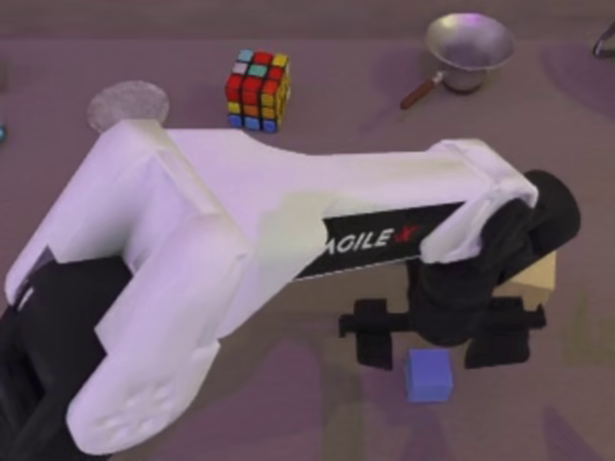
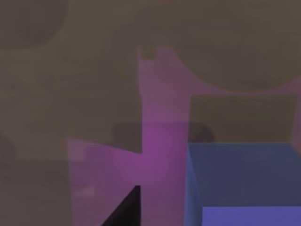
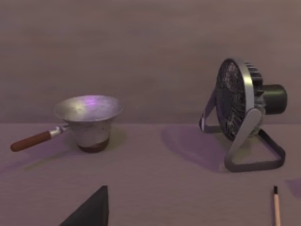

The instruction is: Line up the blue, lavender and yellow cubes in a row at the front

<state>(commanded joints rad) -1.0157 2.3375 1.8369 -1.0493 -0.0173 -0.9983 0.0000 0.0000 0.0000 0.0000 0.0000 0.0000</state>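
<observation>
My left arm reaches across the table to the front right. Its gripper [image 1: 437, 336] is open, with the black fingers [image 1: 375, 336] spread wide, low over the table. The blue cube [image 1: 429, 375] sits just in front of the gap between them and is not held; it fills the corner of the left wrist view as the blue cube [image 2: 244, 183], beside one dark fingertip [image 2: 129, 209]. The yellow cube [image 1: 534, 279] peeks out behind the wrist, mostly covered by it. The lavender cube is hidden. My right arm is out of the top view; only one fingertip [image 3: 96, 209] shows, with nothing beside it.
A multicoloured puzzle cube [image 1: 257, 89] stands at the back, left of centre. A metal pan [image 1: 468, 43] with a brown handle is at the back right, and a grey disc [image 1: 127, 104] at the back left. The right wrist view shows a desk fan [image 3: 244, 117] and a pencil [image 3: 276, 207].
</observation>
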